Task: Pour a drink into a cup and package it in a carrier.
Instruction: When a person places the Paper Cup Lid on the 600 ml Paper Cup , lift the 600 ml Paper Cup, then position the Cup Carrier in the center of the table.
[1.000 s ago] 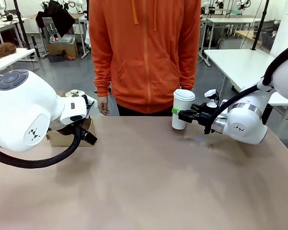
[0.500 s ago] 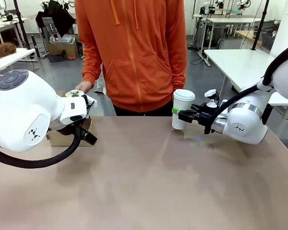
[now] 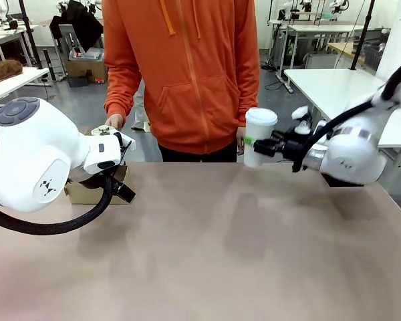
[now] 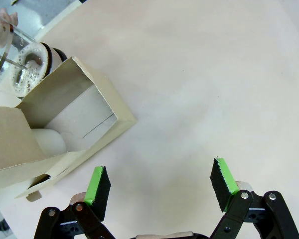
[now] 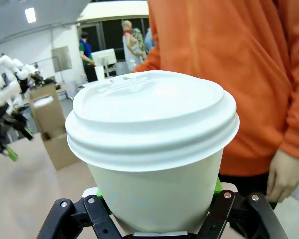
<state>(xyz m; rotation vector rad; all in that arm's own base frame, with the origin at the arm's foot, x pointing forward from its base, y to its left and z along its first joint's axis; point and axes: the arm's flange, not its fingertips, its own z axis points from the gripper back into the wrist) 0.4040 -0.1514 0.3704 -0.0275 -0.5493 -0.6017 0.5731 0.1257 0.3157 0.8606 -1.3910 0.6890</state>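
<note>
Since one second ago: right hand (image 3: 253,143) up and a little toward robot's right, taking the cup (image 3: 260,134) clear of the worktop (image 3: 207,261); sideways step by the person toward robot's left also noted.

Right hand: clamped on the cup's lower body, green pads (image 5: 217,185) pressed to either side of the paper wall. Cup upright, white lid (image 5: 149,109) seated (sip hole visible in the wrist view), hanging in the air above the worktop's far edge, just in front of the orange sweatshirt (image 3: 187,73).

Left hand (image 4: 159,181): spread wide, holding nothing, poised over bare worktop, near the carrier (image 4: 79,152) but not touching.

Carrier: at the robot's left side, well apart from the cup. One compartment open and vacant; something white and rounded in the neighbouring one (likely another cup, hard to say). Glass pitcher (image 4: 20,64) just beyond it, froth on the inside, fill level not readable. Person's fingers (image 3: 113,121) near its top.

Progress, as judged: pouring and lidding look done, cup picked up. Remaining: carry across the worktop to the carrier, lower into a free slot, release.
</note>
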